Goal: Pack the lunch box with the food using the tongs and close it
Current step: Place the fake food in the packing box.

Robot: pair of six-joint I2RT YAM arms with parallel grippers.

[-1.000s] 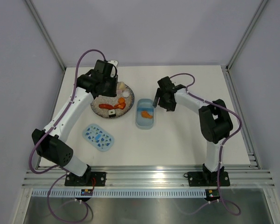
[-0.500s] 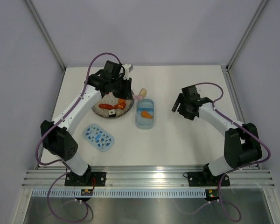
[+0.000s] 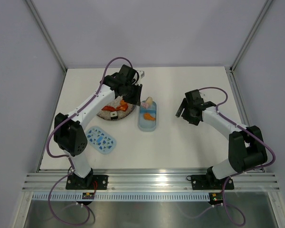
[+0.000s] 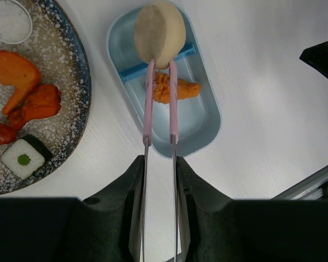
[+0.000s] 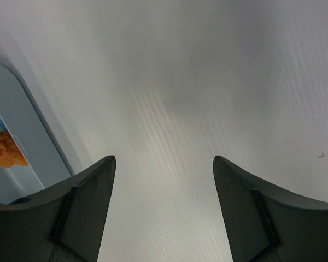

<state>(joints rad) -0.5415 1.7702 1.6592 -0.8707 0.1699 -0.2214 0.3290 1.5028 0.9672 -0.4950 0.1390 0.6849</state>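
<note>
My left gripper (image 4: 159, 161) (image 3: 133, 92) is shut on the pink-white tongs (image 4: 173, 103). The tongs pinch a round beige food piece (image 4: 159, 33) (image 3: 148, 100) above the far end of the lunch box (image 4: 208, 125) (image 3: 148, 126). An orange piece (image 4: 177, 90) lies in the box's near compartment, beside the divider. More food sits on the plate: orange pieces (image 4: 22, 73), a red one (image 4: 0, 134), a white block (image 4: 23, 158). The flecked lid (image 3: 100, 139) lies left of the box. My right gripper (image 5: 164, 161) (image 3: 183, 110) is open over bare table, right of the box (image 5: 22, 136).
The grey speckled plate (image 4: 71, 71) (image 3: 103, 114) lies just left of the lunch box. Grey walls and metal posts enclose the white table on three sides. A metal rail runs along the near edge.
My left arm swung right from the plate, carrying the tongs and the beige piece over the lunch box. My right gripper pulled back to the right, away from the box.
</note>
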